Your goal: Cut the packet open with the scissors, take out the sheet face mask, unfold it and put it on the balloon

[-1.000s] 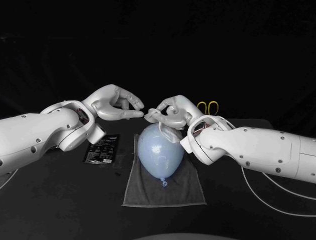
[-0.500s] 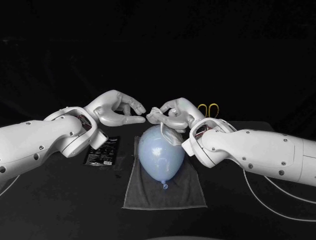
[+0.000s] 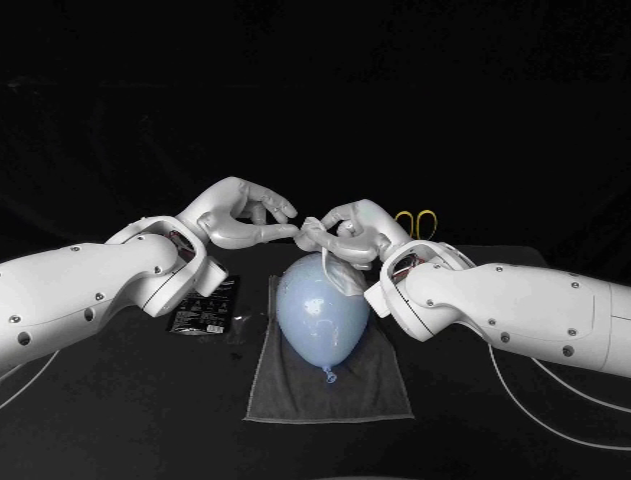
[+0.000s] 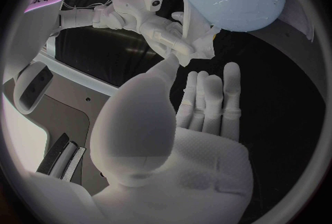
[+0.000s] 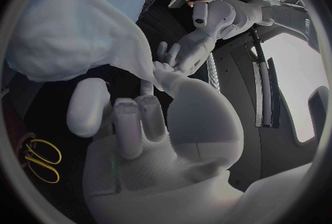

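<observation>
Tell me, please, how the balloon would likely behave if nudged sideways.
Probably light and apt to roll: the balloon is rounded and simply rests on the towel. The towel's soft cloth may slow it somewhat.

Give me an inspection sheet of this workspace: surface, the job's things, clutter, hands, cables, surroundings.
Surface: black table, with a grey towel spread at its middle.
Job's things: pale blue balloon lies on the towel; sheet face mask drapes its far end; black packet lies flat beside the towel; scissors stand upright at the table's far edge.
Clutter: small pale bit by the packet, too small to tell.
Hands: right hand pinches the mask; left hand touches its edge, grip unclear.
Cables: white cables trail under both arms.
Surroundings: dark backdrop, equipment and a bright panel on the robot's side.
</observation>
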Tool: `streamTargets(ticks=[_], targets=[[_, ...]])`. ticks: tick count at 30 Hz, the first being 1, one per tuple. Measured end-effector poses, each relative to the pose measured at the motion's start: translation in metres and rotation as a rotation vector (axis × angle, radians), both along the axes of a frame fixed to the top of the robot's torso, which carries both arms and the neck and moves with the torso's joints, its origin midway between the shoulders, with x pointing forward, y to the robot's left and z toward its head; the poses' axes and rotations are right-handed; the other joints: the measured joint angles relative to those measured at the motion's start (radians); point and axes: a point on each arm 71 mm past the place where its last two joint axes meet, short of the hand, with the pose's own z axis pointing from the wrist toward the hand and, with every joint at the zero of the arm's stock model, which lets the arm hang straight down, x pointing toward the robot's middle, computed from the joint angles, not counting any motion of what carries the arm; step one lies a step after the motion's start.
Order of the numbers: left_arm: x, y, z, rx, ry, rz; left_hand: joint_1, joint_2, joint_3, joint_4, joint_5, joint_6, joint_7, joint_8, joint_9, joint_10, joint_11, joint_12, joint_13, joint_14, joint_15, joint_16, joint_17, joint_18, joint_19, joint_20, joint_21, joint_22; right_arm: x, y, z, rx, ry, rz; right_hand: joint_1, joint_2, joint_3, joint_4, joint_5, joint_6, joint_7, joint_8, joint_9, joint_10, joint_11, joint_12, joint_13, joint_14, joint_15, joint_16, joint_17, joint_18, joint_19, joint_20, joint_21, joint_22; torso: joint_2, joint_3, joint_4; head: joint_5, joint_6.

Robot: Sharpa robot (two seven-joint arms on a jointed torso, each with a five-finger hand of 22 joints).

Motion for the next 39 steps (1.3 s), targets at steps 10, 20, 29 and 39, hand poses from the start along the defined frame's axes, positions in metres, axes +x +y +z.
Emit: streamTargets(ticks=[10,20,29,39], targets=[[0.003,-0.005,0.000,-0.005,0.000,0.019,0.018,-0.004,-0.033,0.013,0.000,0.005,-0.004,-0.004,-0.002,0.009,-0.009,0.051,0.027,0.082,-0.005,0.033,0.124,0.000,0.011,-0.004,0.006,0.003,-0.003,0.001,0.001,0.008,-0.009,0.013,0.000,0.000,0.000,0.000,-0.005,0.000,0.000,0.000,-0.001,0.000,0.000,0.000,0.000,0.000,0.000,0.000,0.001,0.000,0.000,0.000,0.000,0.000,0.000,0.0001,0.0006,-0.001,0.000],[0.002,-0.010,-0.004,0.046,0.020,-0.018,0.018,-0.004,-0.137,0.068,0.000,0.011,-0.011,0.016,-0.005,-0.031,-0.013,0.128,0.078,0.089,-0.006,0.052,0.156,-0.001,0.011,-0.004,0.012,0.007,-0.004,0.000,0.002,0.016,-0.024,0.014,0.009,0.015,0.004,0.004,-0.019,0.000,0.000,0.000,0.001,0.000,0.000,0.003,0.000,0.000,0.000,-0.002,0.001,0.000,-0.001,0.001,0.004,0.001,0.000,0.0000,0.0012,-0.002,0.000],[0.000,-0.016,-0.006,0.080,0.040,-0.063,0.061,0.024,-0.242,0.126,0.000,0.015,-0.014,0.028,-0.009,-0.058,-0.014,0.165,0.107,0.081,-0.005,0.058,0.165,0.004,0.011,-0.004,0.016,0.010,-0.004,0.000,0.002,0.018,-0.032,0.013,0.008,0.016,0.007,0.007,-0.025,0.000,0.000,0.000,0.001,0.000,0.000,0.003,-0.001,0.000,0.000,0.002,0.000,0.000,0.002,-0.002,0.008,0.001,0.000,0.0000,0.0011,-0.005,0.000],[0.000,-0.021,-0.008,0.097,0.052,-0.092,0.124,0.071,-0.257,0.135,0.000,0.033,-0.032,0.038,-0.012,-0.058,-0.014,0.177,0.115,0.084,-0.008,0.063,0.181,0.004,0.011,-0.004,0.020,0.012,-0.005,-0.002,0.003,0.019,-0.035,0.013,0.008,0.016,0.007,0.007,-0.025,0.000,0.000,0.000,0.001,0.000,0.000,0.003,0.000,0.000,0.000,0.001,0.000,-0.001,0.002,-0.002,0.008,0.000,0.000,-0.0004,0.0007,-0.006,-0.001]])
